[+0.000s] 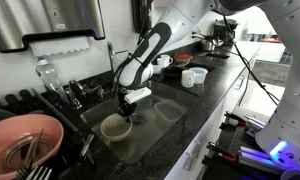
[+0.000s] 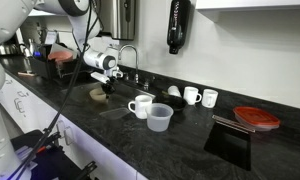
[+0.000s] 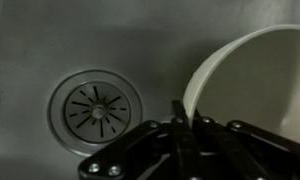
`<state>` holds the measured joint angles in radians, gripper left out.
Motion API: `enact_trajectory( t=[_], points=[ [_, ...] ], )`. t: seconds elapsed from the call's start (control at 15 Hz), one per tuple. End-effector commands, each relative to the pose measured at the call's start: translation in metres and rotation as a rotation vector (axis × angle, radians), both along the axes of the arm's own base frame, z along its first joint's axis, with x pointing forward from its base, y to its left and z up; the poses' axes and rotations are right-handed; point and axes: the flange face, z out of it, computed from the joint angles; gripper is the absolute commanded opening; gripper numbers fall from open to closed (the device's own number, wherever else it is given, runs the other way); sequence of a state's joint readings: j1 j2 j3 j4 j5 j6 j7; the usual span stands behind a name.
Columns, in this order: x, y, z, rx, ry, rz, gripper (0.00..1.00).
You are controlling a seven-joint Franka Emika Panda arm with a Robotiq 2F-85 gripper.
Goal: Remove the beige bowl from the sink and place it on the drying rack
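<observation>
The beige bowl (image 1: 114, 128) sits low in the steel sink (image 1: 162, 128), and it also shows in an exterior view (image 2: 96, 96). In the wrist view its cream rim and tan inside (image 3: 252, 82) fill the right side, next to the round drain (image 3: 94, 107). My gripper (image 1: 127, 106) reaches down into the basin and its two fingers (image 3: 186, 128) are shut on the bowl's rim. The black wire drying rack (image 1: 78, 150) stands beside the sink. Whether the bowl still rests on the sink floor I cannot tell.
A larger salmon-pink bowl (image 1: 24, 140) with utensils lies in the rack. A chrome faucet (image 2: 129, 58) stands behind the sink. White cups (image 2: 140, 105) (image 2: 193, 95), a clear plastic cup (image 2: 160, 118) and a red lid (image 2: 255, 117) are on the black countertop.
</observation>
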<state>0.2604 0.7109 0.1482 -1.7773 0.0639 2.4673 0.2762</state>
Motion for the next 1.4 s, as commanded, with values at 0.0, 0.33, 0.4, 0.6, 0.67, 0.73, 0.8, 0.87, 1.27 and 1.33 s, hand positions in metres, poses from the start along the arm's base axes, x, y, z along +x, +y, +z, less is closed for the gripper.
enact_trajectory(
  t=[0.0,0.33,0.4,0.6,0.67,0.73,0.8,0.87,1.27,1.33],
  points=[
    [-0.006,0.005,0.037,0.014,-0.037,0.023,0.01],
    [-0.015,0.010,0.069,-0.008,-0.081,0.042,0.01],
    [-0.020,0.011,0.073,-0.028,-0.087,0.054,0.01],
    [-0.035,0.014,0.089,-0.040,-0.117,0.083,0.01],
    [-0.038,0.016,0.099,-0.033,-0.135,0.086,0.01],
    [-0.040,0.017,0.113,-0.020,-0.160,0.091,0.01],
    [-0.042,0.020,0.128,-0.016,-0.190,0.098,0.01],
    [-0.044,0.022,0.142,-0.009,-0.218,0.106,0.01],
    [-0.060,0.039,0.216,0.019,-0.380,0.175,0.01],
    [-0.061,0.043,0.225,0.015,-0.414,0.194,0.01]
  ],
)
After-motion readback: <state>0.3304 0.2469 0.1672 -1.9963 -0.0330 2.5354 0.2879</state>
